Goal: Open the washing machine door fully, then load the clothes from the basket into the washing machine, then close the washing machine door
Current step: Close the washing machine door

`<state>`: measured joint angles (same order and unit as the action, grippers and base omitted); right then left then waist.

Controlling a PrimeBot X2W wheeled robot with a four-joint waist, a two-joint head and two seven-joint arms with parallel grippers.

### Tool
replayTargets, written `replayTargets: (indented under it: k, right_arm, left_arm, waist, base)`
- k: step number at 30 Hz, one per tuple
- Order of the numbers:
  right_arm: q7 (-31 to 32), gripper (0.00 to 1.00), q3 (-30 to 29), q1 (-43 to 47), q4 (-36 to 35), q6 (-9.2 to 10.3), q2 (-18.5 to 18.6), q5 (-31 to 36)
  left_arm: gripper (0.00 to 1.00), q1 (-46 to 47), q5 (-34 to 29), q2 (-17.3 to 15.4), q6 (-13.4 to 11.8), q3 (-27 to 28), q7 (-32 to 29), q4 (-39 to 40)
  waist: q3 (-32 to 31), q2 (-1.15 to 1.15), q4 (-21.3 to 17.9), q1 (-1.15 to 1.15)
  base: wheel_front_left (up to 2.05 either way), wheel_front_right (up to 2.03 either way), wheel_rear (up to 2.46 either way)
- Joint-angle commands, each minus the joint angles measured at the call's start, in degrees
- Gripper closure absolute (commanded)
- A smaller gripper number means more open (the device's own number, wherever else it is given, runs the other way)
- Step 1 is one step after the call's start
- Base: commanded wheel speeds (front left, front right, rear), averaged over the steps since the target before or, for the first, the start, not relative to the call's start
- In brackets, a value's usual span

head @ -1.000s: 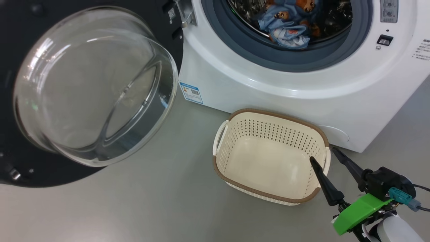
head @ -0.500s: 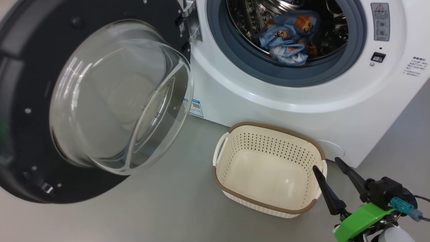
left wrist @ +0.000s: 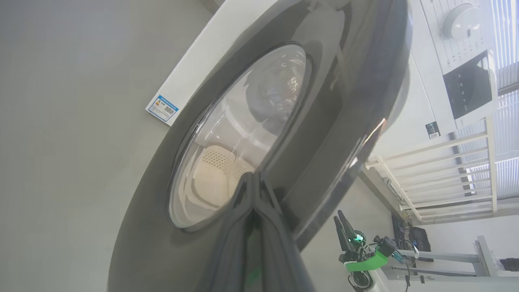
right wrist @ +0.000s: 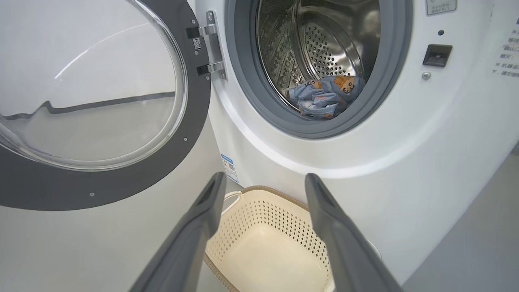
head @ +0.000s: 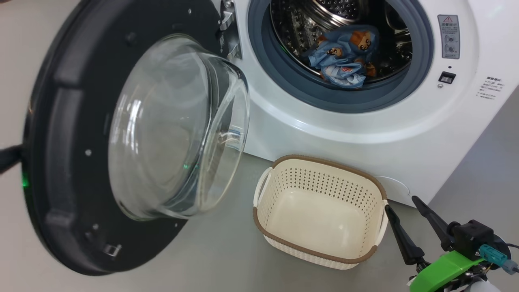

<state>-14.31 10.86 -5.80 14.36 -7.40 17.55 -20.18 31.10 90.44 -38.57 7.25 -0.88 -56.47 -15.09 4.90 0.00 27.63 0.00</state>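
Note:
The washing machine (head: 365,129) stands open, and the clothes (head: 344,56) lie bunched at the front of its steel drum, also in the right wrist view (right wrist: 324,95). The washing machine door (head: 61,162) hangs part-way swung on its left hinge, glass porthole (head: 174,129) bulging toward me. My left gripper (left wrist: 251,177) is shut, tips against the door's glossy outer face; it pokes out at the door's far edge (head: 12,157). The cream basket (head: 320,211) sits empty on the floor before the machine. My right gripper (head: 401,203) is open, empty, beside the basket's right end (right wrist: 265,178).
Grey floor (head: 227,255) lies between door and basket. A blue label (right wrist: 230,167) marks the machine's lower front. The left wrist view shows a white railing (left wrist: 438,162) beyond the machine and its control panel (left wrist: 470,81).
The door has swung round toward the machine's opening, with the left gripper behind it. The head view has shifted too. The right gripper stays open by the basket.

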Motion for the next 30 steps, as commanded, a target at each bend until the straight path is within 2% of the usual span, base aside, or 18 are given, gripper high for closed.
replayTargets:
  k: [1,10,16,30]
  right_arm:
    - [-0.7,0.0,0.8,0.4,-1.5,-0.09,0.3,0.7]
    - [-0.7,0.0,-0.7,1.5,-1.9,-0.09,0.1,1.0]
    - [-0.7,0.0,-1.7,1.8,-2.0,-0.09,0.0,1.2]
    - [-0.7,0.0,-2.5,1.9,-2.4,-0.09,-1.0,1.4]
  left_arm:
    - [1.0,0.7,0.8,-2.3,0.2,1.8,-1.1,2.8]
    - [1.0,-0.9,2.3,-0.3,0.2,0.8,-4.2,11.7]
    - [1.0,-1.6,1.8,2.8,0.2,-1.5,-5.0,17.6]
    - [1.0,1.9,-1.6,9.0,0.2,-7.3,-3.7,18.9]
  waist:
    - [-0.2,0.0,-0.2,0.0]
    - [-1.1,0.0,-1.8,0.0]
    - [-1.3,0.0,-4.5,0.0]
    - [-1.9,0.0,-14.0,0.0]
  base:
    - [0.0,0.0,0.0]
    - [0.0,0.0,0.0]
    - [0.0,0.0,0.0]
    - [0.0,0.0,0.0]
